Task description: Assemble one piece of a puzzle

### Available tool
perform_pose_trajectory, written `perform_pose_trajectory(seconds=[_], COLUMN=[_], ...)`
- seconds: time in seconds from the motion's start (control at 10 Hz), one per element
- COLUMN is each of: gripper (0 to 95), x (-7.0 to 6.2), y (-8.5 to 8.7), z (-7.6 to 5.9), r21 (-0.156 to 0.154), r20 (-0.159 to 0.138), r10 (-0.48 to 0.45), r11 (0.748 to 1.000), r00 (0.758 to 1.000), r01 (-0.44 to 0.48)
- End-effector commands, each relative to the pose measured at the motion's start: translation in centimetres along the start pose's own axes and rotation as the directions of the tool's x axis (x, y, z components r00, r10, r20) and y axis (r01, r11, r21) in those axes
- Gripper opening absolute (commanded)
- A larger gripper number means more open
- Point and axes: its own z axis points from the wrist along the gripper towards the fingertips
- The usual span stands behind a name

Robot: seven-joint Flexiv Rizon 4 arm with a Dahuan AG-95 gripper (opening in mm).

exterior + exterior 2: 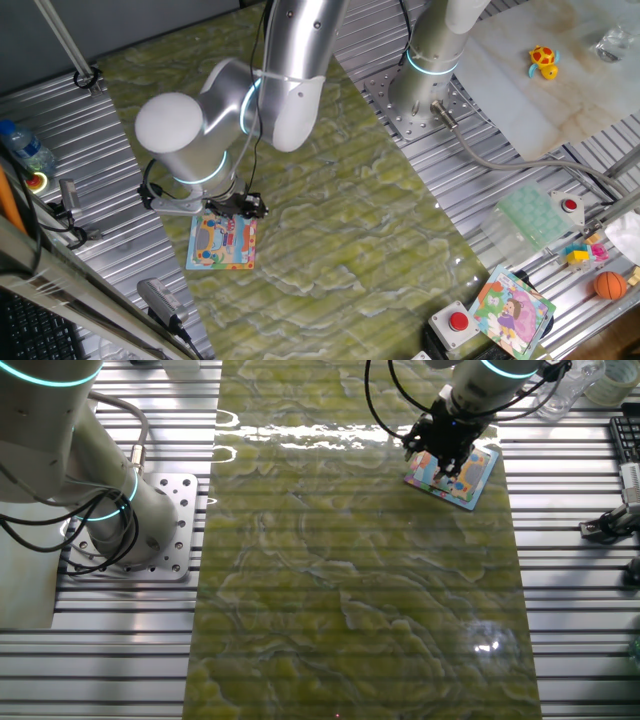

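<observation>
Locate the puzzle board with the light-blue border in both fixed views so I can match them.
One fixed view: the puzzle lies lower left, on the green mat's left edge, under the gripper.
The other fixed view: the puzzle lies upper right, near the mat's right edge, gripper above it.
Shared landmark: the green mat and the gripper over the board.

Open green mat (360, 590) all around the puzzle (470, 478), claw (445, 452) directly above.

A robotics lab: slatted aluminium table (580, 610), bolted arm base (425, 95), red emergency button (458, 322).
</observation>
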Motion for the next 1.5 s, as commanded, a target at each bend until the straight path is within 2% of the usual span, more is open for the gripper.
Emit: perform_pose_trajectory(seconds=[0.1, 0.3, 0.5, 0.8, 1.0, 1.5], gripper=[57.0, 57.0, 57.0, 57.0, 57.0, 57.0], x=[-0.1, -1.1, -1.6, -1.7, -1.7, -1.7], y=[0.0, 0.0, 0.1, 0.2, 0.6, 1.2], z=[-0.2, -0.8, -0.8, -0.6, -0.3, 0.2], r21=[0.000, -0.005, -0.006, -0.012, -0.022, -0.018], r20=[0.009, 0.009, 0.011, 0.013, 0.027, 0.023], r10=[0.003, 0.018, 0.031, 0.042, 0.044, 0.021], r11=[1.000, 1.000, 0.999, 0.999, 0.999, 1.000], r00=[1.000, 1.000, 0.999, 0.999, 0.999, 1.000], r01=[-0.003, -0.018, -0.031, -0.042, -0.044, -0.020])
